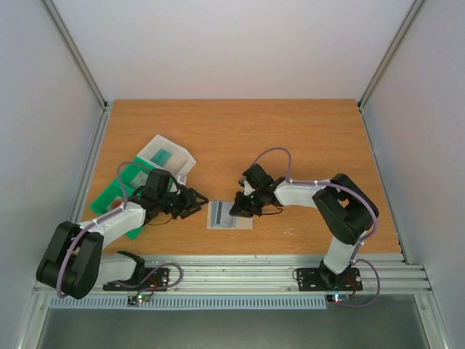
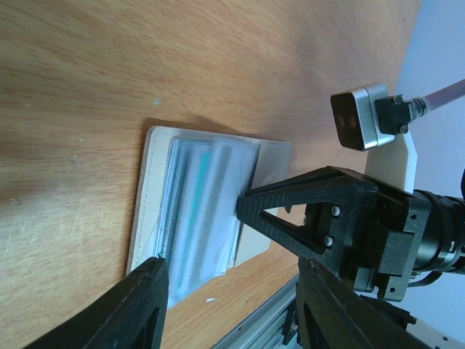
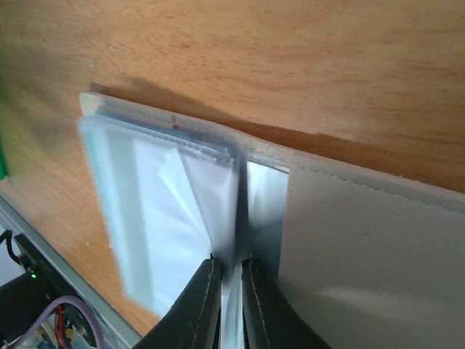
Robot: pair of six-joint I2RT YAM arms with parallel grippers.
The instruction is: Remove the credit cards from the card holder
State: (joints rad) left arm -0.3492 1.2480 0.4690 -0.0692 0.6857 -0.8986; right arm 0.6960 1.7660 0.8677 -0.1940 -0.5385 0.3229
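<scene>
Card holder [image 3: 349, 240] pinched, right hand [image 3: 231, 263]: wrist view only.

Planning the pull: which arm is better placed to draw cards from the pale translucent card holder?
Left, probably: right gripper pinches a thin leaf inside the pale translucent card holder; left gripper hovers open alongside.

Bright, even light from above leaves only soft shadows on the bench [image 1: 290, 138]. In the right wrist view the card holder [image 3: 167, 218] blurs toward nine o'clock, its dark shadow falling toward twelve.
</scene>
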